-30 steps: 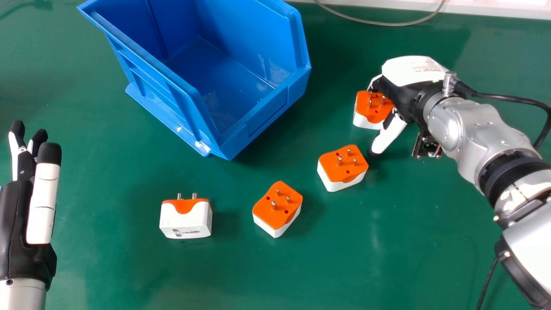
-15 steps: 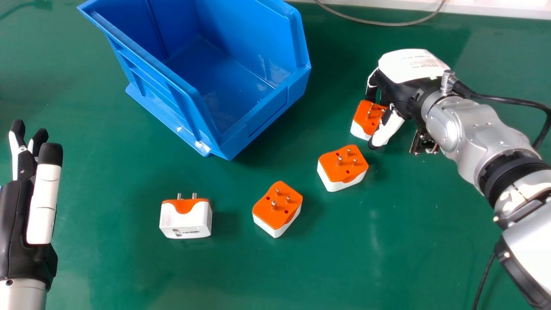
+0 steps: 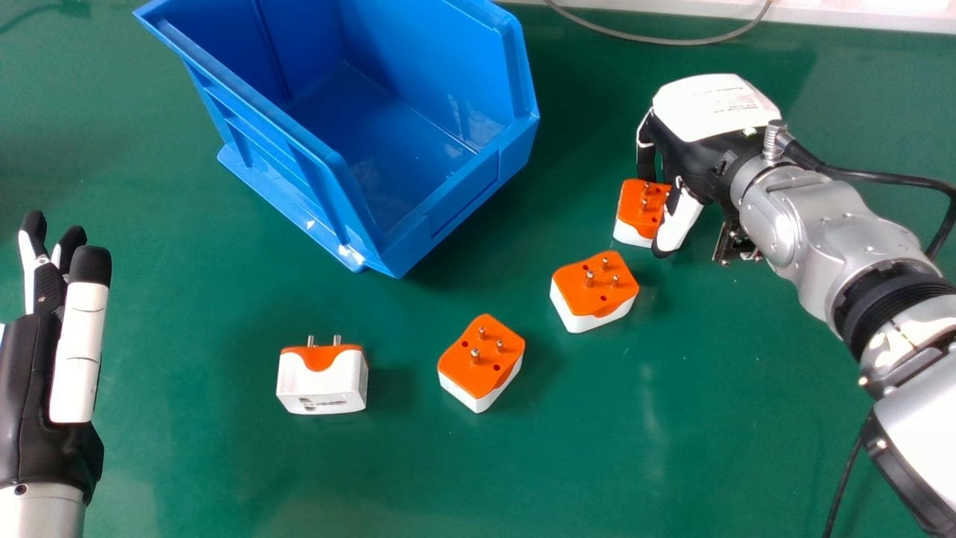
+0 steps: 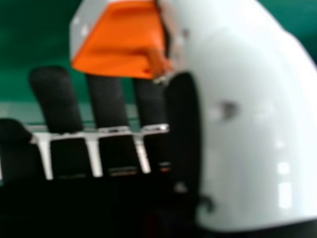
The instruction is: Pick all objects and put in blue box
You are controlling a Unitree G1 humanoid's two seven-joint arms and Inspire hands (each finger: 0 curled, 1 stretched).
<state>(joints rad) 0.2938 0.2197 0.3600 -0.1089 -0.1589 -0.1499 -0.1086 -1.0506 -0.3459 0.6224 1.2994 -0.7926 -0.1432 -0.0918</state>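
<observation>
Closed, the right hand (image 3: 691, 161) has been set with its thumb (image 3: 679, 222) closer to the shifted orange-and-white plug adapter (image 3: 633, 213), right of the blue box (image 3: 464, 196), seemingly grasping the adapter.

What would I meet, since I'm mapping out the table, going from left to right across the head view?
Left hand, plug lying on its side, nearest pins-up plug, middle pins-up plug, farthest pins-up plug, right hand, silver forearm.
</observation>
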